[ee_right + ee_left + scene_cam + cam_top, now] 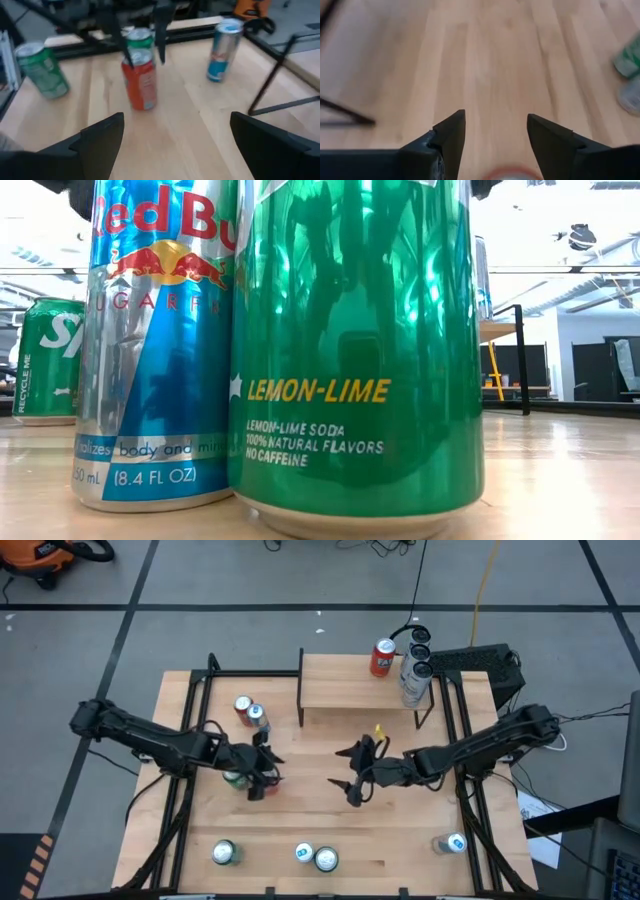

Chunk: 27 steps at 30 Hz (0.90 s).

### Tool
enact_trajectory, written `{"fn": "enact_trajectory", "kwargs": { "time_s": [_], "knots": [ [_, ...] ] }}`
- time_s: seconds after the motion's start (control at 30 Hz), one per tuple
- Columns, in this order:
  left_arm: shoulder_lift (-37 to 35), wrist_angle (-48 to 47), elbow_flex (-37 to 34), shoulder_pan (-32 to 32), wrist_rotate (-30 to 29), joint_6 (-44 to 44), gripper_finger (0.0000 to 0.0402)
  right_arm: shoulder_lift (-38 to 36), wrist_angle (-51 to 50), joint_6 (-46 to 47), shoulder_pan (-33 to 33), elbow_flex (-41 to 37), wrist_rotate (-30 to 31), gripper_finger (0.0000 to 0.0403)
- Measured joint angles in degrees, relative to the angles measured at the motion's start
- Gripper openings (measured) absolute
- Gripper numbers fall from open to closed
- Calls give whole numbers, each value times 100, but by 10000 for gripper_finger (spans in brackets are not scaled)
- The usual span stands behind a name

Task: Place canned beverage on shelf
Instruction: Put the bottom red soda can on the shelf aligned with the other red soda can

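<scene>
The table (330, 810) carries the shelf (360, 680), where a red can (383, 658) and tall cans (414, 668) stand. The left gripper (262, 772), jaws above a red can (140, 85) beside a green can (139, 37), not yet clamped. The right gripper (352, 772) hangs open mid-table.

My bench (330, 830) is pale wood with a smooth, faintly satin grain, and the shelf (345, 690) at its far edge is a board of the same light wood on thin matt black metal supports. Just in front of the low camera, the green lemon-lime can (358, 350) and the blue-and-silver can (155, 340) beside it are glossy metal, mirror-bright with reflections. The fingers (451, 135) of my left pincer (495, 135) look like matt black plastic.
</scene>
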Motion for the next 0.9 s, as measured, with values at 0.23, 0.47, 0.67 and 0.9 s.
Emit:
{"fn": "enact_trajectory", "kwargs": {
  "time_s": [0.23, 0.47, 0.67, 0.9],
  "knots": [
    [-329, -1501, 184, -154, -7, -920, 240, 705, 1140, -771, -84, -4, -103, 354],
    [-358, -2113, 212, -301, 70, -1245, 296, 1787, 3274, -720, -470, 180, -992, 354],
    [-391, -2093, 204, -320, -187, -1232, 303, 2674, 2996, -941, -605, 1194, -1144, 354],
    [-141, -1604, 188, -235, -740, -1659, 303, 3262, 2141, -1299, -602, 2176, -1142, 354]
  ]
}}
